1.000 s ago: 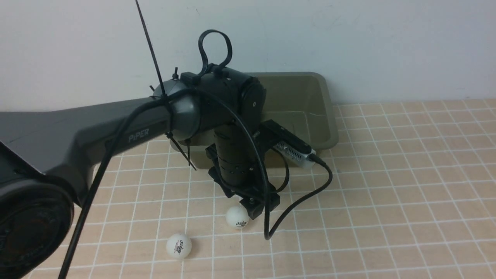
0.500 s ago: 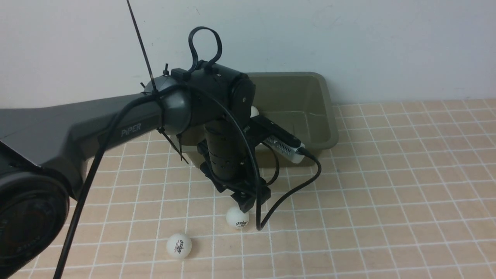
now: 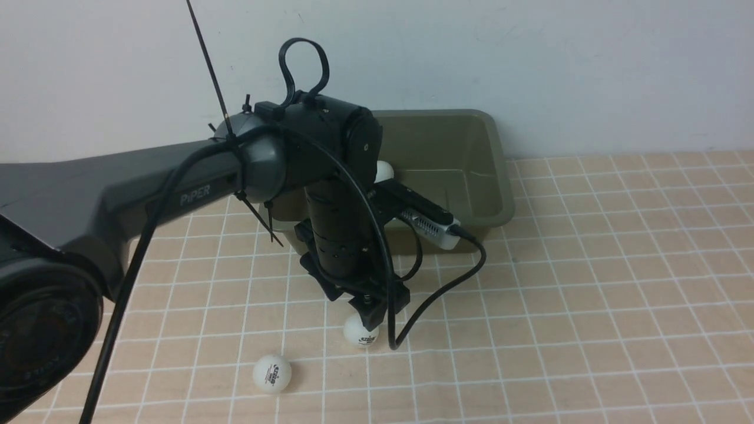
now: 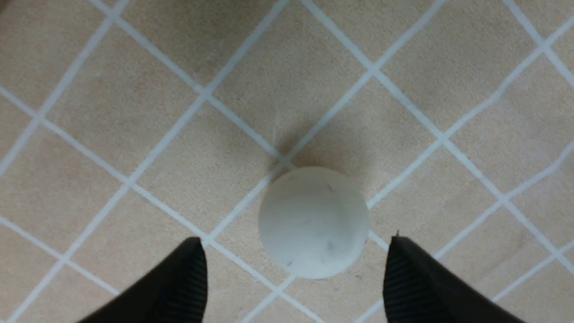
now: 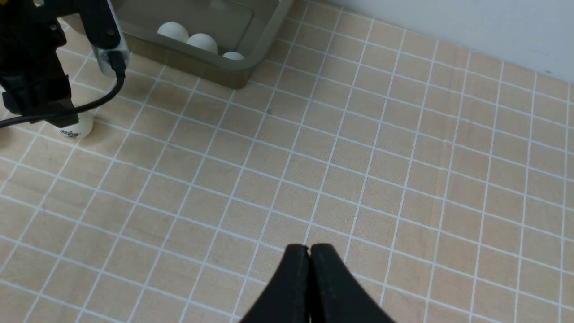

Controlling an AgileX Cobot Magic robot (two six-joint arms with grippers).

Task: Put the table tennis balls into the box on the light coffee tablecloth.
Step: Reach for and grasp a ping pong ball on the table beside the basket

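Balls [image 3: 272, 373]: two on the tablecloth [image 3: 589, 294], three visible in the box [image 3: 447, 141]; left jaws spread, right jaws pressed together.

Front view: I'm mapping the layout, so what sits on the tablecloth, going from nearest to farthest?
Nearest table tennis ball → second table tennis ball → box.
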